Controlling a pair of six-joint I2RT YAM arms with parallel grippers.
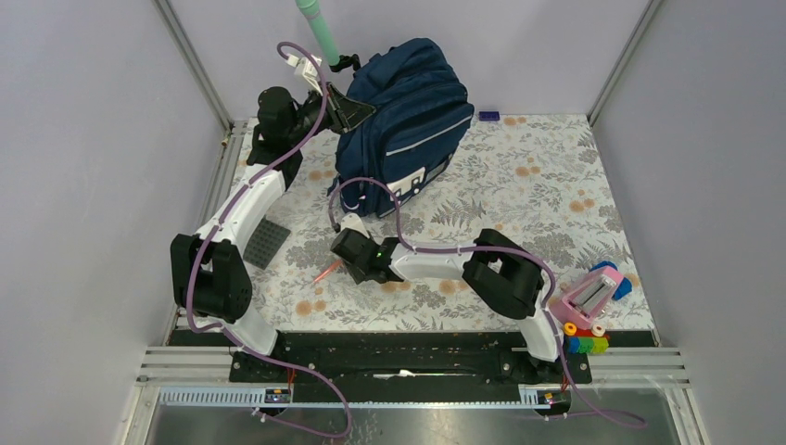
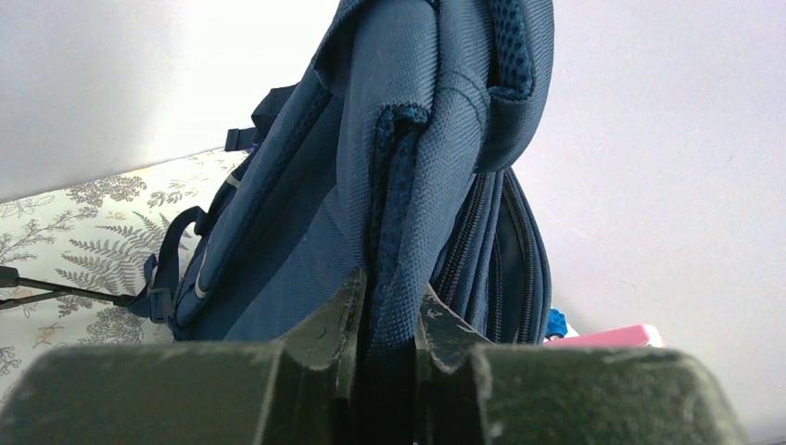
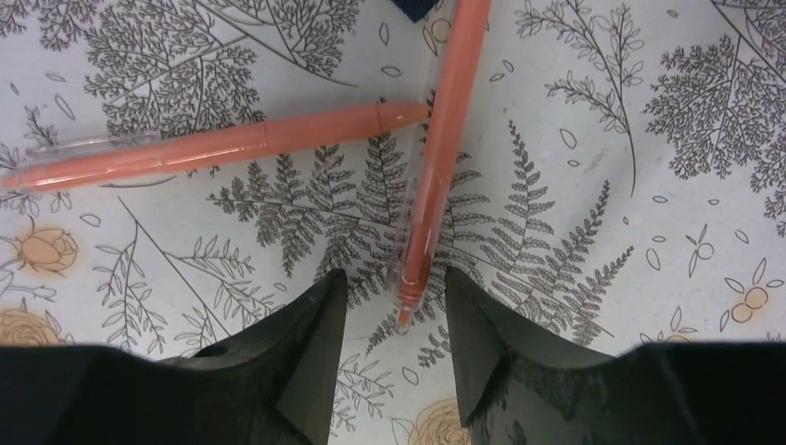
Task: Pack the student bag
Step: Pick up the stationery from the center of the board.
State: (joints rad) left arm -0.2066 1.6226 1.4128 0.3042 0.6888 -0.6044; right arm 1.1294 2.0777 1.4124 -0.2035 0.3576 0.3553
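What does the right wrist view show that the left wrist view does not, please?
Only the right wrist view: one orange pen lying across the picture, and a second orange pen with its end between the open fingers of the right gripper. Only the left wrist view: the student bag, its padded strap pinched by the left gripper. Both: the floral table cover.

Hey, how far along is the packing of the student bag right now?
Done: nothing visibly packed; the student bag hides its inside. In hand: the left end effector clamps its padded strap, and the right end effector, jaws open, straddles one orange pen. Left: that pen, the second pen, the grey plate and the coloured blocks lie outside.
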